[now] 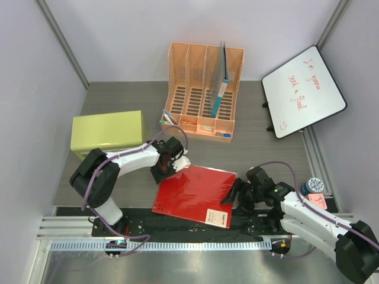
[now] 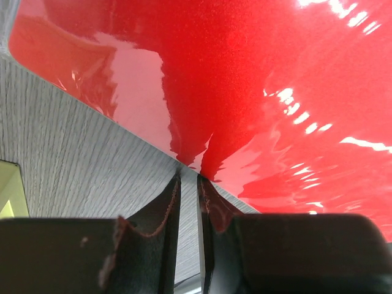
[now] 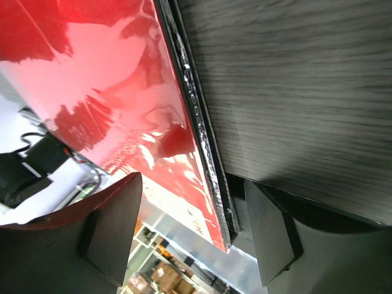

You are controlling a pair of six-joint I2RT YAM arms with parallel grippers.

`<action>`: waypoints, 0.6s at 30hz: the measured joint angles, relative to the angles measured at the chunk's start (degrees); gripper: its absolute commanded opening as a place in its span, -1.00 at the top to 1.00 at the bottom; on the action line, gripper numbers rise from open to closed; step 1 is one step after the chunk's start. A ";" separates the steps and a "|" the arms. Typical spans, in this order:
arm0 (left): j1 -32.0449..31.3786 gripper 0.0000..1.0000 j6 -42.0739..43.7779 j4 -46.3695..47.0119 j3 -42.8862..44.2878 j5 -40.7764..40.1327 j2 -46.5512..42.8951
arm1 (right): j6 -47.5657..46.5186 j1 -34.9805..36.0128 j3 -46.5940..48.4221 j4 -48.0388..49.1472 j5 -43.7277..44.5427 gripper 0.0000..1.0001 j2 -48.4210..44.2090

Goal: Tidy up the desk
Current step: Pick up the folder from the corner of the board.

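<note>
Our left gripper (image 2: 188,184) pinches the red folder (image 1: 195,192); the right gripper (image 3: 190,229) straddles its edge, spread. On that thin pinch, we risk it slipping off the table (image 1: 266,148).

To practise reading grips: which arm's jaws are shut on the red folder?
The left jaws: they are pinched shut on the far left corner of the red folder. The right jaws stand open, astride its right edge.

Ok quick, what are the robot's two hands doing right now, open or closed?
Left gripper: shut on the red folder's edge.
Right gripper: open, fingers either side of the folder's edge.
</note>
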 measured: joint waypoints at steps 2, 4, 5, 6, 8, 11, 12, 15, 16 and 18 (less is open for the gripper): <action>-0.04 0.67 -0.04 0.09 0.04 0.31 -0.04 | -1.36 0.00 1.01 -1.14 0.37 -0.48 1.42; -0.04 0.67 -0.11 0.20 0.04 0.50 -0.09 | -1.62 0.00 1.16 -1.18 0.42 -0.48 1.73; -0.04 0.67 -0.13 0.24 0.04 0.59 -0.09 | -1.49 0.00 1.05 -0.92 0.31 -0.48 1.57; -0.04 0.66 -0.15 0.28 0.04 0.70 -0.11 | -0.94 0.00 0.63 -0.57 0.11 -0.47 1.03; -0.04 0.67 -0.17 0.37 0.04 0.85 -0.13 | 0.87 -0.11 -0.74 0.46 -0.39 -0.47 -1.31; -0.13 0.67 -0.33 0.46 0.07 1.14 -0.15 | 4.28 -0.11 -3.19 2.71 -1.22 -0.47 -4.92; -0.26 0.67 -0.55 0.44 0.15 1.22 -0.15 | 5.38 -0.11 -3.78 3.32 -1.51 -0.47 -5.86; -1.62 0.66 -1.44 0.37 0.48 1.16 -0.11 | 7.39 0.76 -4.09 4.44 -1.03 -0.46 -6.54; -2.21 0.66 -1.57 0.22 0.57 0.66 -0.09 | 7.93 1.03 -4.15 4.70 -0.85 -0.46 -6.51; -3.39 0.66 -1.95 -0.33 1.01 0.15 0.04 | 8.79 1.51 -4.24 5.25 -0.68 -0.46 -6.08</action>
